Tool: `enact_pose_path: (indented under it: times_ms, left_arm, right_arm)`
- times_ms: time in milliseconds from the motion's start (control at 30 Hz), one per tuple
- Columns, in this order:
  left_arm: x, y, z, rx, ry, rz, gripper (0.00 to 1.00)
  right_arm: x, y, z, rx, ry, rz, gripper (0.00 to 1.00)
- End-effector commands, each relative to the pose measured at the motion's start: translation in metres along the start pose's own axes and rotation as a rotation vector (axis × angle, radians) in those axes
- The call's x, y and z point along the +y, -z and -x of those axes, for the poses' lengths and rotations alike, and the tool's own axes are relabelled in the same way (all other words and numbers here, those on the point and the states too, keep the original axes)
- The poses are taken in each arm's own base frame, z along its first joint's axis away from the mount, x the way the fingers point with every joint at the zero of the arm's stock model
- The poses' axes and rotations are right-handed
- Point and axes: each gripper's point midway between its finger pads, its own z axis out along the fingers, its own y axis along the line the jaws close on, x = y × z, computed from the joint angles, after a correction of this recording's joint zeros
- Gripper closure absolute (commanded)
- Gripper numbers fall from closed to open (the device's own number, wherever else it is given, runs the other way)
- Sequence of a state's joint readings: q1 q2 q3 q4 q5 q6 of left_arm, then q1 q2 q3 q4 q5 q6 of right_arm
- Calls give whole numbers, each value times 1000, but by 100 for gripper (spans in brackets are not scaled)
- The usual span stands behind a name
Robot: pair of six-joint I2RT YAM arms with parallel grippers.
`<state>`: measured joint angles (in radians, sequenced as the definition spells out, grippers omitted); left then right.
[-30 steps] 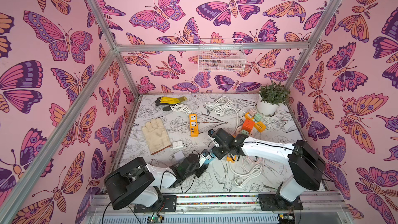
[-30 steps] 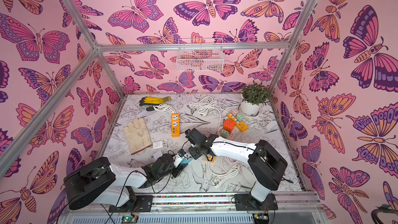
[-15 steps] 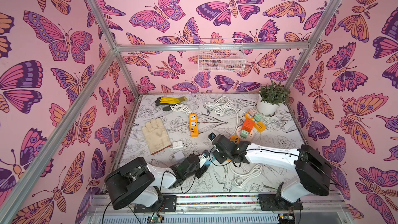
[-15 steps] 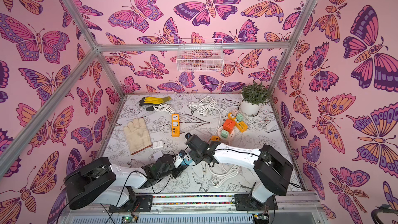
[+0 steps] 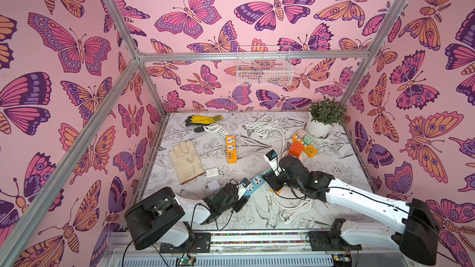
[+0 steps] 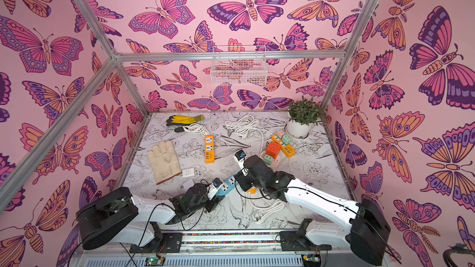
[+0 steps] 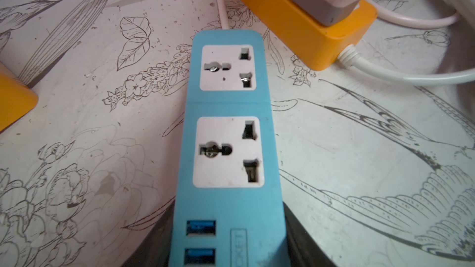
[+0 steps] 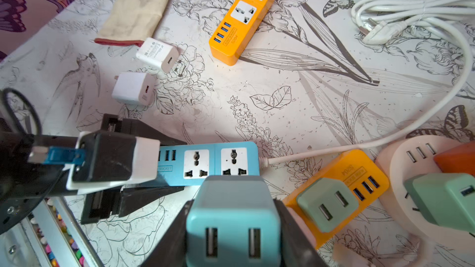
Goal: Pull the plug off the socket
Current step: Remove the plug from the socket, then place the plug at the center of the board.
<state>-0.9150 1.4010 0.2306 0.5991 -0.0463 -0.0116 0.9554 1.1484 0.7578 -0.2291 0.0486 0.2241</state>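
A blue socket strip [image 7: 226, 104] lies flat on the printed table, and both of its wall sockets stand empty. The left gripper [image 7: 228, 209] grips its USB end, one dark finger against each long side; in the right wrist view these fingers [image 8: 144, 196] flank the strip [image 8: 221, 163]. A teal two-port plug [image 8: 231, 217] sits clear of the strip, pinched between the fingers of the right gripper [image 8: 231, 201]. In both top views the right gripper [image 5: 272, 179] [image 6: 244, 179] hovers at the strip's far end [image 5: 254, 183] [image 6: 227, 186].
An orange strip [image 8: 341, 175] with a green plug [image 8: 326, 206] and a round white hub [image 8: 416, 165] lie close beside the right gripper. Two white chargers [image 8: 156, 53] [image 8: 133, 88], another orange strip [image 5: 231, 148], a cream glove [image 5: 186, 161], white cables [image 5: 262, 124] and a potted plant [image 5: 323, 119] lie farther off.
The right gripper with the teal plug has risen, off the blue strip. The left arm has stayed where it was, at the strip's end.
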Motion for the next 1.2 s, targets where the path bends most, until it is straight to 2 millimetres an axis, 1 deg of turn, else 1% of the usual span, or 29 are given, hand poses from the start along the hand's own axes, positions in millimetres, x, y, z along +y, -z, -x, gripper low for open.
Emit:
enact_pose_path:
  times_ms: [0,33,67,133,200,267,300,367,467,500,567,633,700,800,900,933,1000,1033,1167]
  left_arm:
    - [-5,10,18,-27,65,-29,21]
    - [-3,17,32,-46,88,-21,14]
    - [-1,24,44,-58,101,-14,8]
    - [-1,38,71,-103,106,-16,5]
    - [1,55,91,-154,111,-15,3]
    - [7,79,113,-238,148,-8,0]
    - [12,90,121,-273,185,-1,0]
    - [28,117,137,-361,309,6,0]
    - [56,153,150,-466,530,-14,0]
    - [62,163,152,-490,579,-22,0]
    - [74,184,158,-540,654,-23,0]
    - [79,197,160,-563,677,-10,0]
    - [82,204,161,-569,680,11,1]
    - [82,207,160,-559,684,21,0]
    - [81,208,159,-557,696,10,1]
    - [81,209,159,-563,703,10,0]
    - [81,213,160,-583,719,10,1]
    - [81,218,163,-598,719,8,0]
    - [80,229,166,-633,705,13,0]
  right_arm:
    - [-6,14,11,-118,-91,23,62]
    - [-7,20,13,-162,-117,38,62]
    - [-9,26,17,-207,-143,51,62]
    - [-13,35,21,-280,-190,77,62]
    - [-16,43,25,-340,-227,105,61]
    - [-19,49,28,-368,-262,130,61]
    - [-20,49,29,-371,-278,140,61]
    - [-17,50,35,-376,-308,183,61]
    - [-8,43,42,-365,-355,255,61]
    - [-5,39,45,-355,-370,274,61]
    - [2,29,50,-323,-404,322,62]
    - [11,16,54,-273,-427,370,62]
    - [22,-1,57,-198,-434,414,62]
    - [39,-31,57,-86,-429,439,62]
    - [53,-69,46,72,-398,402,62]
    - [58,-85,38,134,-385,387,62]
    - [67,-107,30,218,-351,373,62]
    - [74,-115,25,260,-333,377,62]
    - [87,-145,16,361,-300,384,61]
